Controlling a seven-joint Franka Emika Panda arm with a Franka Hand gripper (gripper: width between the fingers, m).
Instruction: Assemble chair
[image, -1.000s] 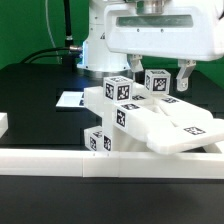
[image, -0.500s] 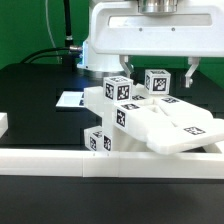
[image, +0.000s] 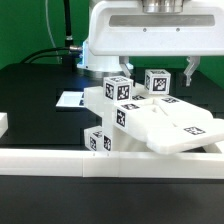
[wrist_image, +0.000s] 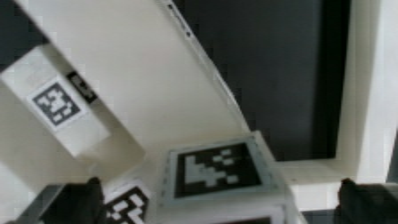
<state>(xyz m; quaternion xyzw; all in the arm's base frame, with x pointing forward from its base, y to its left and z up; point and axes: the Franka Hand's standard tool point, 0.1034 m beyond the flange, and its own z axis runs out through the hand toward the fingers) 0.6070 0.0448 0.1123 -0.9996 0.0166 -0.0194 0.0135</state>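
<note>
Directly beneath the wide-open tool (image: 158, 68), untouched, a small tagged cube.

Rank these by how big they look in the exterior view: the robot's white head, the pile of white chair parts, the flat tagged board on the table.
1. Robot's white head, though nearness to the camera may inflate it.
2. Pile of chair parts, looking nearly as large.
3. Marker board, mostly hidden, so unsure.

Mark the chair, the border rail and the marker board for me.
chair (image: 165, 128): exterior view, on its flat slab's top face.
border rail (image: 150, 160): exterior view, on the front face of the long white rail.
marker board (image: 70, 100): exterior view, on its flat white surface.
</note>
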